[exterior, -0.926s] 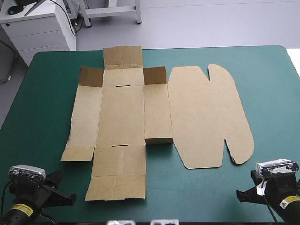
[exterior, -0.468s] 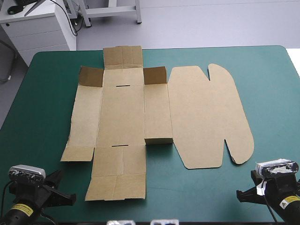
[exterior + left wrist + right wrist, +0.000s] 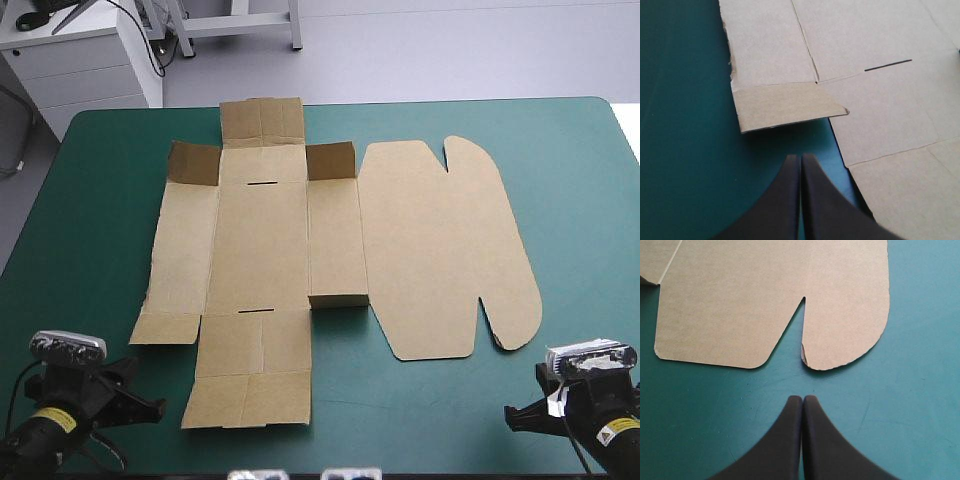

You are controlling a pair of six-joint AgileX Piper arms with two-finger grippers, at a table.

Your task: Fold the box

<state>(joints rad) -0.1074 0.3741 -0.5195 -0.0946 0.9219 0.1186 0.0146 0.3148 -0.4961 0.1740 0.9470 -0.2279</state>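
Observation:
The brown box [image 3: 262,240] lies as a cut sheet in the middle of the teal-green table, mostly flat. Its small far corner flaps [image 3: 330,160] stand up a little. The rounded lid [image 3: 440,250] lies flat on the right. My left gripper [image 3: 155,408] is shut near the front edge, left of the sheet's near flap [image 3: 250,370]. In the left wrist view its fingertips [image 3: 801,158] point at a small side flap [image 3: 785,106], apart from it. My right gripper [image 3: 510,415] is shut at the front right; its tips [image 3: 802,399] stop short of the lid's notched lobe [image 3: 850,320].
Bare teal-green cover [image 3: 90,220] runs along the sheet's left side, with a wider strip on the right [image 3: 590,220]. A narrow band of cover [image 3: 400,410] separates the sheet from the table's front edge.
My left arm has shifted slightly to the right along the front edge and turned a little. The right arm and the box have not moved.

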